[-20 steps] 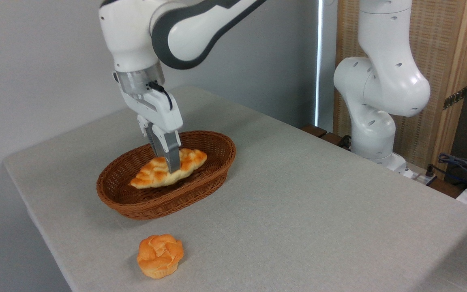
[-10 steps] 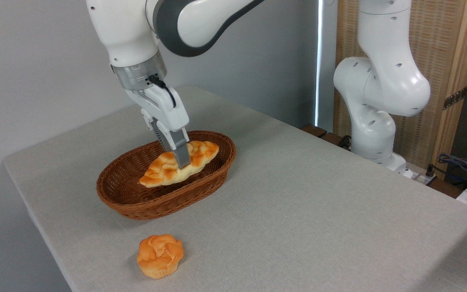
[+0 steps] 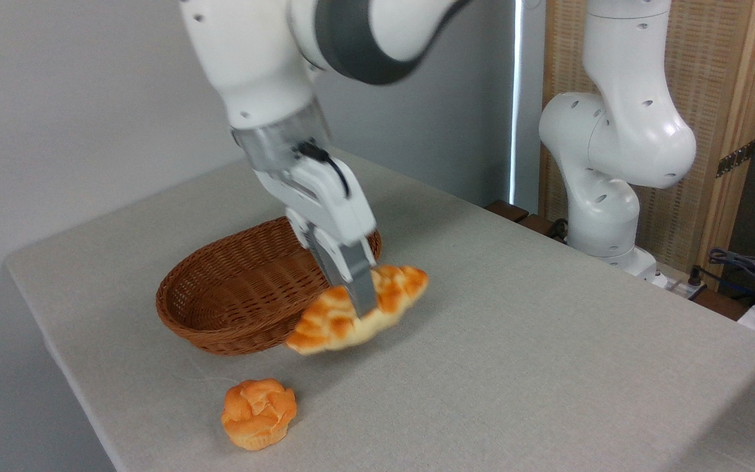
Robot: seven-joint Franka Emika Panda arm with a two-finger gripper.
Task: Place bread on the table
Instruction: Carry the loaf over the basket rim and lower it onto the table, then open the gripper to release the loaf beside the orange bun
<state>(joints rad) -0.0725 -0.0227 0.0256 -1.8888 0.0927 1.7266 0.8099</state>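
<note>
A robot gripper [image 3: 363,303] clasps a braided bread [image 3: 358,309] above the table [image 3: 515,341], right of a wicker basket [image 3: 233,295]; a bun [image 3: 259,413] sits nearer.

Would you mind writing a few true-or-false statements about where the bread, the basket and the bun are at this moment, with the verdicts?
1. The gripper is shut on the bread. True.
2. The bread lies inside the basket. False: it is held in the air, in front of the basket's right end.
3. The bun sits on the table, in front of the basket. True.
4. The basket holds a second loaf. False: nothing shows inside it.
5. The bread touches the bun. False: they are clearly apart, the bun lower left of the bread.
</note>
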